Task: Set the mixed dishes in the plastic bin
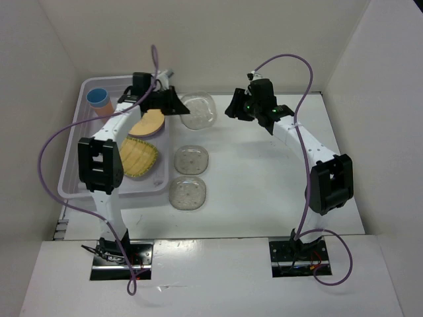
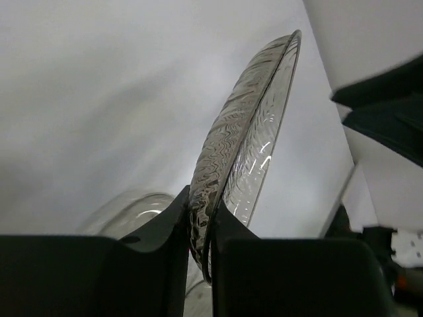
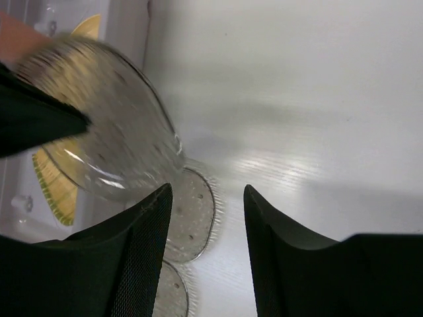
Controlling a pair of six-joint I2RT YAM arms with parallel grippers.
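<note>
Toward the far edge of the worktop, left gripper (image 1: 177,105): clenched on the rim of a clear speckled saucer (image 1: 198,109), which hangs just beside the right wall of the plastic bin (image 1: 71,173) and is not yet over it.
Grip: the left wrist view shows only a thin bite of rim pinched between the jaws, with the dish standing on edge and leaning to one side. A steady squeeze and a slow swing suit it (a glossy rim slips easily).
Step in hand: carry this saucer leftward across the bin's rim, lower it close to the contents, then let go.
Drop spot: the bin lies along the left edge of the worktop. The blue cup (image 1: 99,98) sits in its far-left corner, the orange-yellow plate (image 1: 151,122) by its right wall, and the yellow woven plate (image 1: 137,158) nearer the front. The left arm hides part of the floor, so I cannot tell how much bare room lies beneath it. Laying the saucer flat on the woven plate looks safest.
Right gripper (image 1: 239,109): released, grasping nothing, poised near the far edge at mid-worktop, just right of the held saucer. It is best kept out of the swing.
Left to do: the second saucer (image 1: 192,160) and third saucer (image 1: 188,193) lie flat at mid-worktop, just beside the bin's right wall.
</note>
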